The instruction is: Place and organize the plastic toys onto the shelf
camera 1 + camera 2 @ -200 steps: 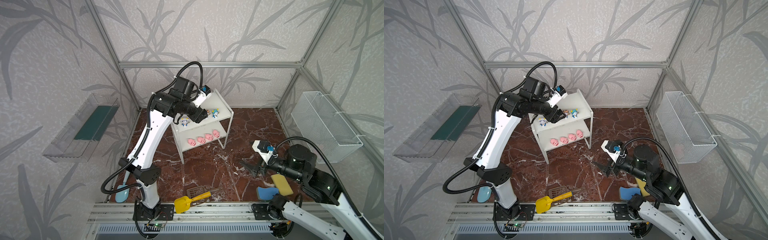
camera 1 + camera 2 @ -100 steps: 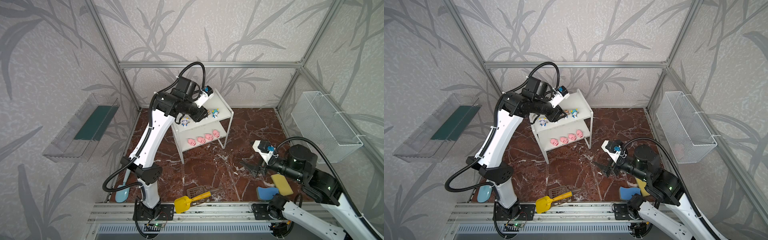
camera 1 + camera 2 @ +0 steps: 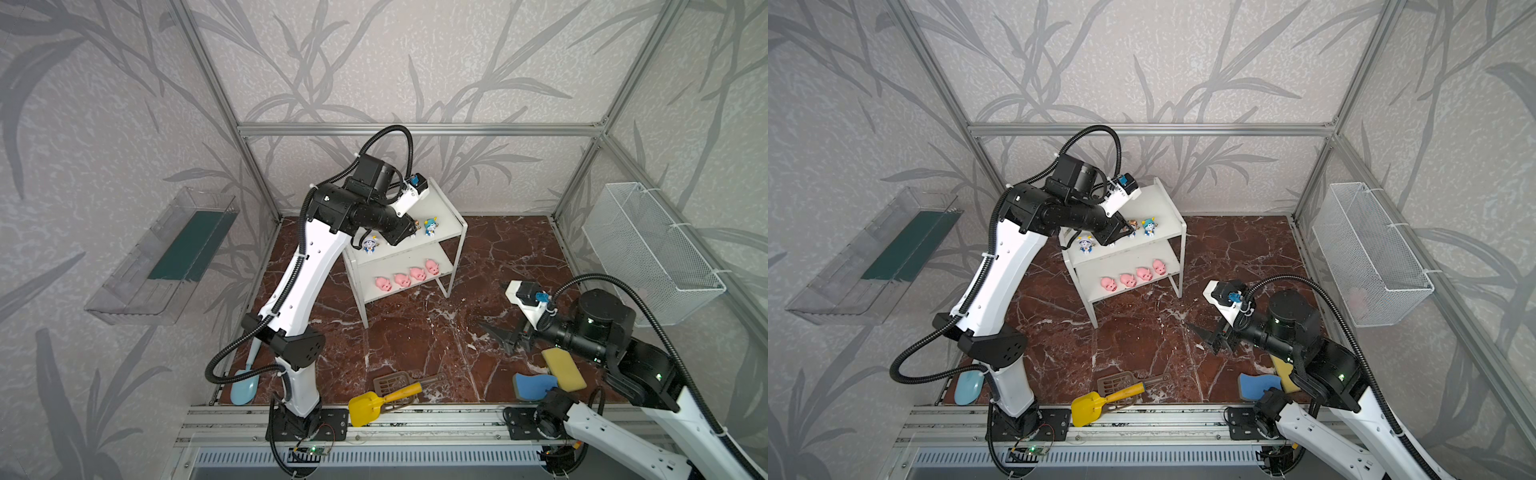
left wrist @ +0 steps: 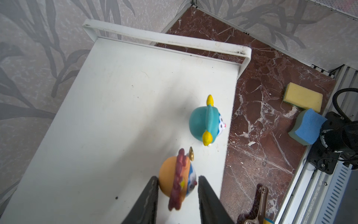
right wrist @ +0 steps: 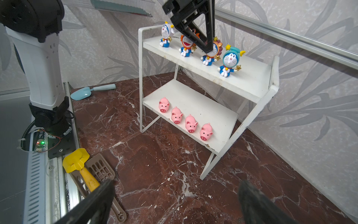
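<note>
The white shelf [image 3: 441, 207] [image 5: 251, 77] stands at the back of the marbled floor. Several pink pigs [image 3: 402, 279] [image 5: 190, 124] sit in a row on its lower board. Along the top board stand a white-hooded figurine [image 5: 165, 32], an orange one [image 5: 187, 43], a brown-maned one [image 4: 178, 180] [image 5: 212, 53] and a teal one [image 4: 205, 120] [image 3: 430, 226]. My left gripper [image 4: 177, 179] [image 3: 409, 232] is shut on the brown-maned figurine's head from above. My right gripper [image 5: 176, 183] [image 3: 498, 336] hovers open over bare floor, right of the shelf.
A yellow scoop [image 3: 365, 409] and a brown slotted scoop [image 3: 390, 382] lie at the front edge. A blue sponge [image 3: 532, 384] and a yellow sponge [image 3: 563, 368] lie under the right arm. A light blue shovel [image 3: 245, 386] lies front left. A wire basket [image 3: 652, 249] and a clear tray [image 3: 166, 257] hang on the side walls.
The left gripper's jaws have closed onto the brown-maned figurine on the top board, and the left arm shifted slightly right. The right arm has not moved.
</note>
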Robot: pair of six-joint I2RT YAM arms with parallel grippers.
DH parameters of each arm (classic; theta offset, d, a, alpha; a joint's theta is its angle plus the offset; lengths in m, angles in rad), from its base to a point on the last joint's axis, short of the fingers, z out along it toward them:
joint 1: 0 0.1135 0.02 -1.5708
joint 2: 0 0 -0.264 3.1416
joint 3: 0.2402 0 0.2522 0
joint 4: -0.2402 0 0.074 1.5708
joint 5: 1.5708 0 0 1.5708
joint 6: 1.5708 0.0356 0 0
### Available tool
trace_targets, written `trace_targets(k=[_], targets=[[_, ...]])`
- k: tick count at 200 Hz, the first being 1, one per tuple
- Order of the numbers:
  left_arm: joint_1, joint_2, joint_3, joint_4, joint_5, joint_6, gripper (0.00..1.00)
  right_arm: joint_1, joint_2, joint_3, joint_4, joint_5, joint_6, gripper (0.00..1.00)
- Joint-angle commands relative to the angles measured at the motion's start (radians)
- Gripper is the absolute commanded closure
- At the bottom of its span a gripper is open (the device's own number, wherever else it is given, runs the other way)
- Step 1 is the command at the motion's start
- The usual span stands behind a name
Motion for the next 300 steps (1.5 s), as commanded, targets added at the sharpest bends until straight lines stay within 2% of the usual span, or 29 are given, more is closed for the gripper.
trace_targets(k=[1, 156, 244, 300], targets=[[-0.008, 0.004, 0.024, -0.037, 0.017, 0.03, 0.65, -0.004, -0.011, -0.008, 0.025, 0.002, 0.0, 0.01], [-0.016, -0.011, 0.008, -0.038, -0.003, 0.031, 0.66, -0.006, -0.01, -0.011, 0.027, -0.001, 0.001, 0.01], [-0.016, -0.025, -0.003, -0.024, -0.032, 0.033, 0.44, -0.007, -0.012, -0.011, 0.026, -0.003, 0.003, 0.01], [-0.016, -0.058, 0.002, 0.016, -0.084, 0.041, 0.18, -0.007, -0.009, -0.013, 0.027, 0.0, 0.002, 0.01]])
